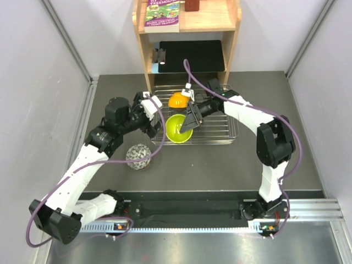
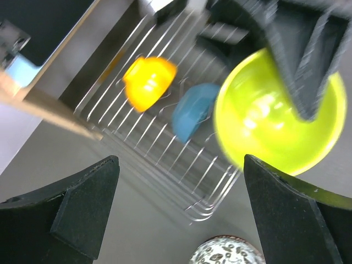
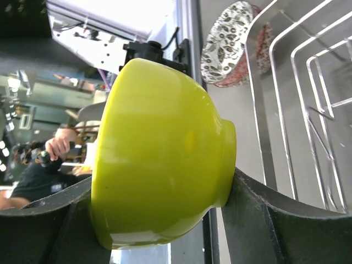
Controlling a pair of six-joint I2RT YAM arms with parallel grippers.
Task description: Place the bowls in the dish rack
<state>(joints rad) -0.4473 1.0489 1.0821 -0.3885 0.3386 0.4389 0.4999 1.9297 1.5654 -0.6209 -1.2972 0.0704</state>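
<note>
My right gripper (image 1: 190, 122) is shut on the lime-green bowl (image 1: 178, 128), holding it on edge at the front left corner of the silver wire dish rack (image 1: 217, 124). In the right wrist view the bowl (image 3: 159, 159) fills the space between the fingers of that gripper (image 3: 159, 206). An orange bowl (image 1: 177, 100) lies in the rack, and the left wrist view shows it (image 2: 148, 81) beside a blue bowl (image 2: 193, 110). A white bowl with a dark pattern (image 1: 138, 157) sits on the table left of the rack. My left gripper (image 1: 157, 122) is open and empty above the left end of the rack. The fifth bowl is out of view.
A wooden shelf unit (image 1: 187, 33) stands right behind the rack, with a black flat object (image 1: 192, 55) on its lower shelf and a book (image 1: 163, 14) on top. Grey walls close in on the left and right.
</note>
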